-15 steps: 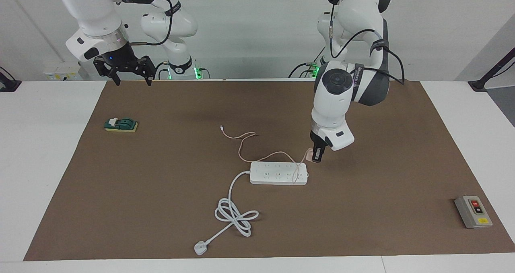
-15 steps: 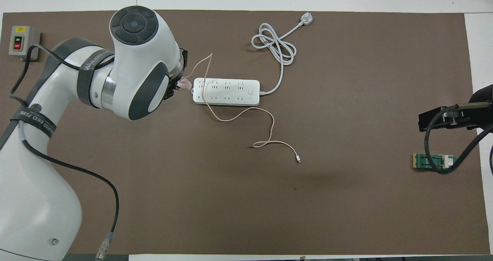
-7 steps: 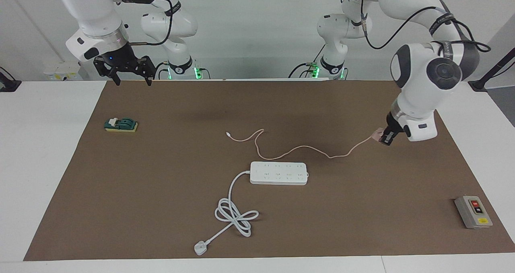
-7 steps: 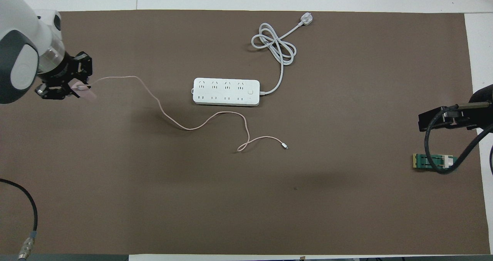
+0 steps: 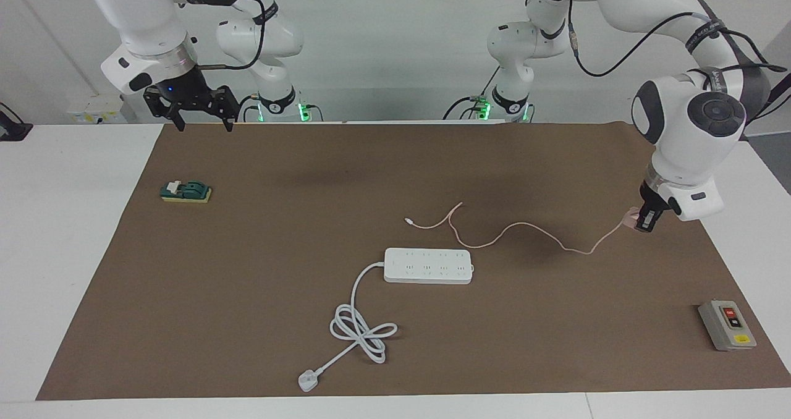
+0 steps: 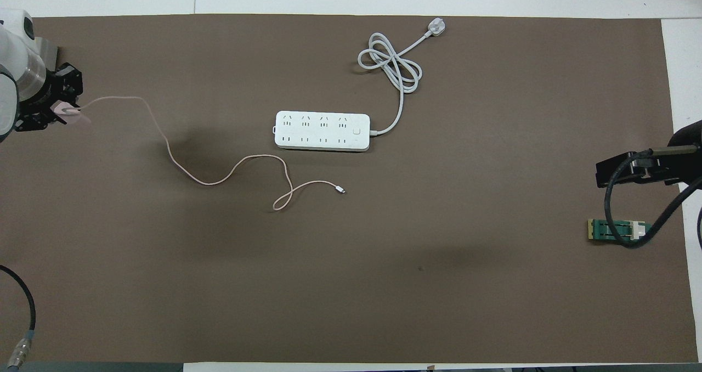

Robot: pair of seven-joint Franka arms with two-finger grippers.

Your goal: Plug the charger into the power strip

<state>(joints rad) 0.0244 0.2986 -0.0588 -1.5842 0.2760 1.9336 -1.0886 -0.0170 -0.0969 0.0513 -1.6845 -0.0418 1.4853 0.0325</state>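
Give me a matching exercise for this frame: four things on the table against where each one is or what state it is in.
Things:
1. charger
2. power strip
3. grey switch box
4. green block

Places or states:
A. flat on the mat, nothing plugged in
B. held by the left gripper above the mat
C. mat corner at the left arm's end, farthest from the robots
D. right arm's end, near the waiting right gripper

Pairs: 1-B, 2-A, 3-C, 4-D

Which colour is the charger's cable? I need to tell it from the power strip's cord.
Pale pink cable, clearest in the overhead view; the power strip is white.
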